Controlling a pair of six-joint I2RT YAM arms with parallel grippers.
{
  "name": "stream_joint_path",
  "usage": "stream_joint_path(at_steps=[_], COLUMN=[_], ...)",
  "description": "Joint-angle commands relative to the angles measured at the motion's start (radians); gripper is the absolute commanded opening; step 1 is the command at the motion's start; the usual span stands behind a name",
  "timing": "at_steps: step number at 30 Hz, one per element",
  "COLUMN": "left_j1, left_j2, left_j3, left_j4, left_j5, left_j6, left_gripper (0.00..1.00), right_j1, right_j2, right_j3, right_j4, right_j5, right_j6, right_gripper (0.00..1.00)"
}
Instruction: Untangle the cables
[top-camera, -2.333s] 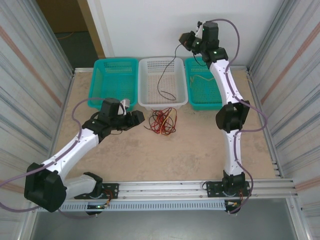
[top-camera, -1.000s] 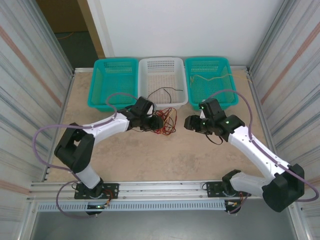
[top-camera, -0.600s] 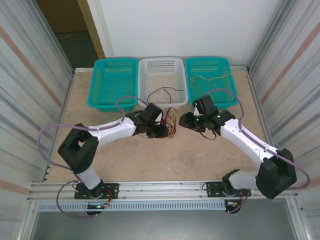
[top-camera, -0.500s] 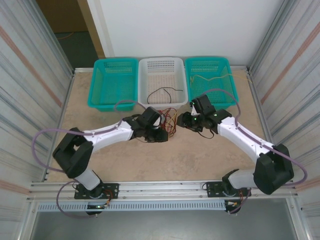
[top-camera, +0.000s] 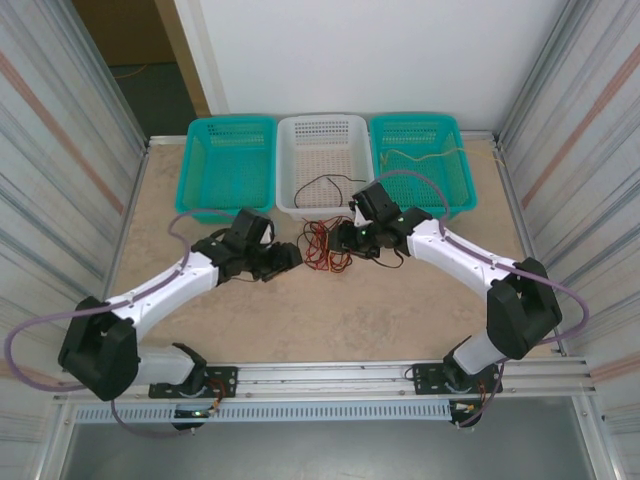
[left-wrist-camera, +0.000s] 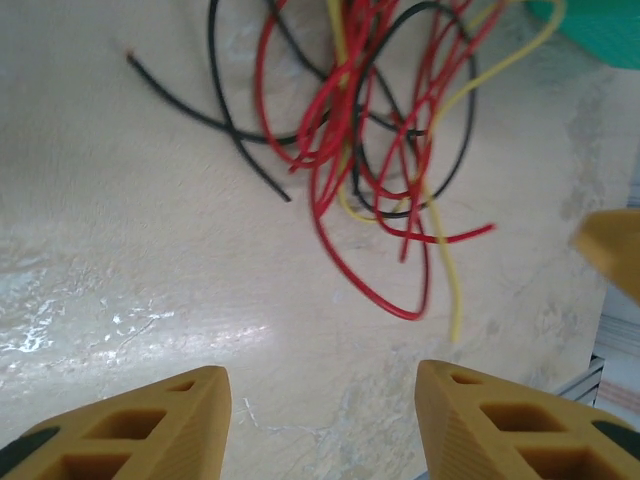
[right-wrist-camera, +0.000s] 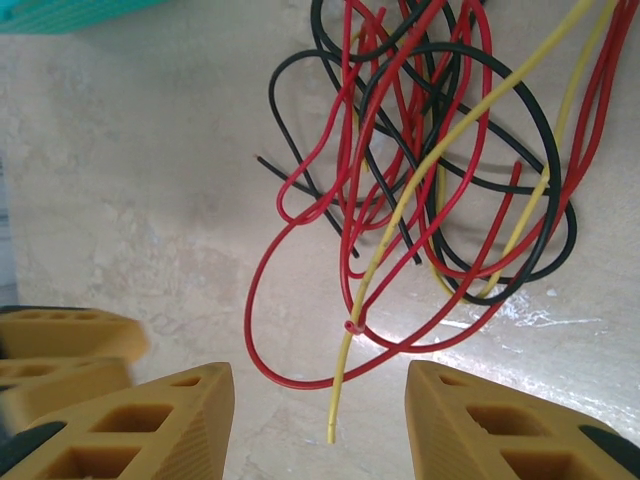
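A: State of the left fingers (top-camera: 288, 257)?
B: Spread wide, gripping nothing. Low over the counter (top-camera: 330, 310), at nine o'clock of the cables (top-camera: 322, 245), near but not touching.
A: And the cables?
B: Red, black and yellow loops in one heap on the counter, at six o'clock of the white basket (top-camera: 325, 121).
A: Now the right fingers (top-camera: 343, 240)?
B: At three o'clock of the heap, likewise wide, holding nothing. Yellow end (right-wrist-camera: 332, 435) and a red loop (right-wrist-camera: 247, 310) lying loose in the gap.
A: Best way in?
B: Probably by a free end, never the knot. Pin the heap from nine o'clock, close on that yellow end from three, then draw away slow and low. One strand per pull. Ease off if the red loop drags along.
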Motion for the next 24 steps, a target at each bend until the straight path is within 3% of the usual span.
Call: stream_joint_path(at_steps=[1, 8, 13, 18, 24], left_j1=[0.004, -0.005, -0.031, -0.077, -0.168], left_j2=[0.053, 0.201, 0.247, 0.186, 0.031], left_j3=[-0.019, 0.013, 0.053, 0.104, 0.198], left_j4=[0.171, 0.348, 0.318, 0.110, -0.090], left_j5=[0.071, 0.118, 0.120, 0.070, 0.002], left_j6=[-0.112, -0.193, -0.183, -0.047, 0.161], left_gripper=[0.53, 0.47, 0.24, 0.02, 0.00], right_j1=[0.009, 0.009, 0.007, -0.004, -0.030], right_j2=[0.004, -0.018, -0.034, -0.050, -0.067], right_j3=[0.039, 0.033, 0.023, 0.032, 0.041], right_j4=[-0.029, -0.062, -0.062, -0.069, -0.071], right_j5=[0.023, 0.043, 0.057, 0.058, 0.045], right_j6=[0.001, -0.012, -0.012, -0.016, -0.019], right_gripper=[0.48, 0.49, 0.48, 0.50, 0.50])
